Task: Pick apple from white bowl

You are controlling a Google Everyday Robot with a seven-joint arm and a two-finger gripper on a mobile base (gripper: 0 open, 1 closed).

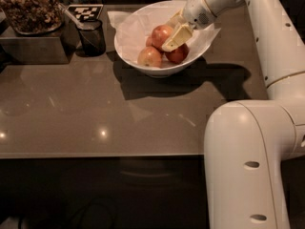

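Observation:
The white bowl (138, 56), lined with crumpled white paper, stands at the back middle of the brown counter. It holds three apples. The apple (160, 34), orange-red with a pale blush, sits highest, between the two pale fingers (175, 37) of my gripper (167, 35). The gripper reaches into the bowl from the right and is shut on this apple. A smaller yellowish-pink apple (149, 57) lies at the bowl's front left. A darker red apple (178, 55) lies just under the near finger.
A small dark cup (92, 36) with a utensil in it stands left of the bowl. A container of brown clusters (31, 8) sits on a dark box at far left. A checkered tag (85, 11) lies behind. My white arm base (252, 166) fills the lower right.

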